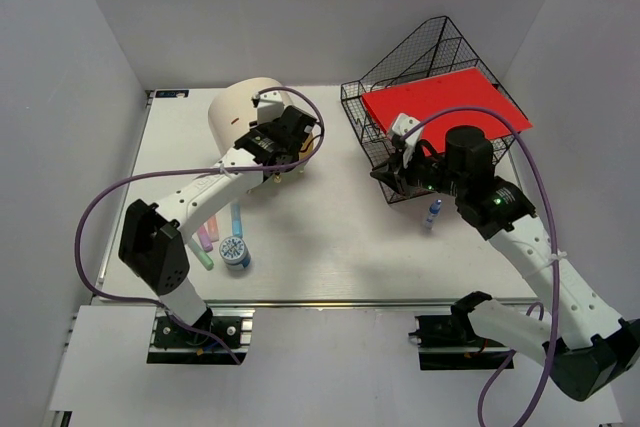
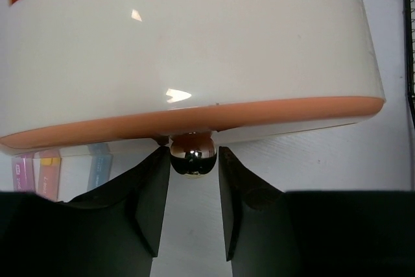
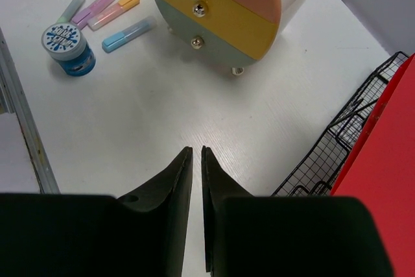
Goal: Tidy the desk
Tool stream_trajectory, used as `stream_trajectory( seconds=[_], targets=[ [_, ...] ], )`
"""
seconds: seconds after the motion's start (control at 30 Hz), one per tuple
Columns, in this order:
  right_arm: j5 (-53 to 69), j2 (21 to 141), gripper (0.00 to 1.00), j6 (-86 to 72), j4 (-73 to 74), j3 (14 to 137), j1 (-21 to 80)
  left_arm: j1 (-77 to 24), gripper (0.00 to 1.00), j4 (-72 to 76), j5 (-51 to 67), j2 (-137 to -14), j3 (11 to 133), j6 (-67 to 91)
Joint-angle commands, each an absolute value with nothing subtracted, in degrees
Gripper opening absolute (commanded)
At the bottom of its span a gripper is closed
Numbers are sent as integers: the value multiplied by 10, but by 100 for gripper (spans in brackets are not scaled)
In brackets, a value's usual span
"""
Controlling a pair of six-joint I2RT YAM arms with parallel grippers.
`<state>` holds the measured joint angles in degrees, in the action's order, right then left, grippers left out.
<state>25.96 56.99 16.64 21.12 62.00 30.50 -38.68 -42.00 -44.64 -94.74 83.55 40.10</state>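
As the left end effector [image 2: 193, 152] straddles the knob [image 2: 192, 157], a gap shows.

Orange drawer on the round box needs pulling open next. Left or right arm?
Left. The left gripper has its jaws either side of the metal knob under the orange front of the drawer box. The right gripper hangs over bare desk beside the wire rack, jaws nearly together, away from the box.
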Motion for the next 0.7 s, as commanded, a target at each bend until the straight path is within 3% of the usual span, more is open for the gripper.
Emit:
stream_trajectory(
  seconds=[0.0,0.37,0.67],
  targets=[
    [251,559,16,161,194,614,305,-384,45,-415,-475,-927,847,402],
    [244,555,16,161,198,613,305,-395,9,-376,-408,-902,828,389],
    [243,555,16,162,200,614,305,-416,4,-366,-314,-841,770,400]
  ],
)
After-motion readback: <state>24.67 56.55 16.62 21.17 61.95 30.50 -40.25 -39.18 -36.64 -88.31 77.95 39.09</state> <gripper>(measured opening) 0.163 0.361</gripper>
